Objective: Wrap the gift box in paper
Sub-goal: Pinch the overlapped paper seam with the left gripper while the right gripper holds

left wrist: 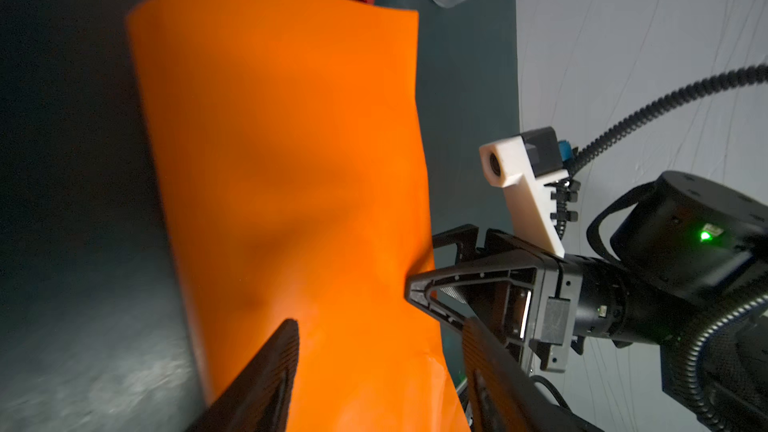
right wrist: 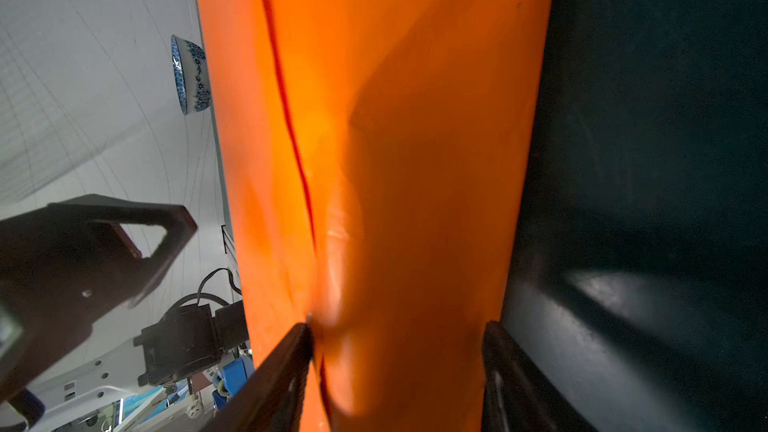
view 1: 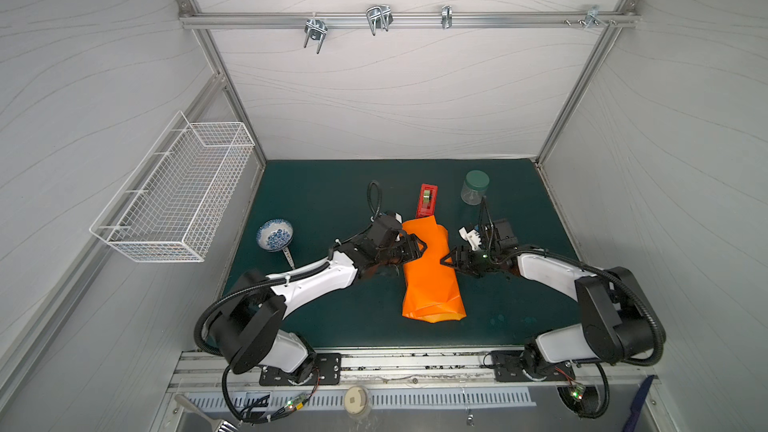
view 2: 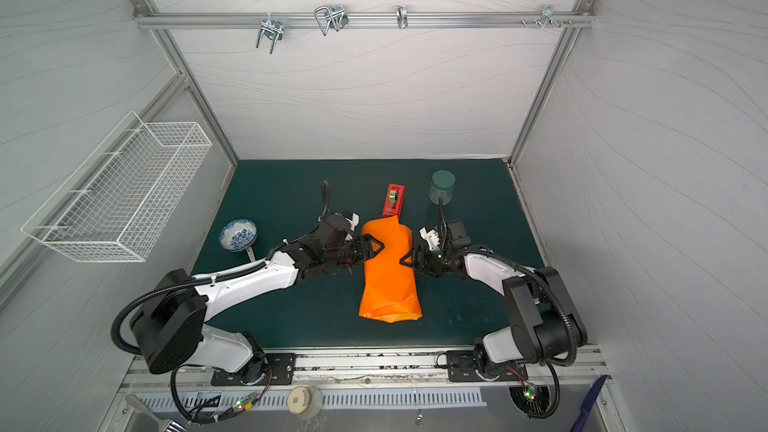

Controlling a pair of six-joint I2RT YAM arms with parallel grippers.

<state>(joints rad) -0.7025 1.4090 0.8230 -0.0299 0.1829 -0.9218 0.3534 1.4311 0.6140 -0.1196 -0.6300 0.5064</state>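
On the mat (view 1: 316,201), in both top views, the paper (view 1: 430,276) (view 2: 388,280) lay folded into a long bundle. The gift box was hidden, presumably inside. The left gripper (view 1: 419,245) and right gripper (view 1: 446,260) flanked it, likely steadying the folds. In the left wrist view, jaws straddled the paper (left wrist: 282,160). The right wrist view showed the same (right wrist: 415,139). Whether they were clamped or loose, I could not tell.

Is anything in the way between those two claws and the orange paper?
Nothing visible is. The left gripper and right gripper reach the paper from opposite sides, their tips at its folded surface. The red tape dispenser and jar stand behind it, not between. The gift box itself is not visible.
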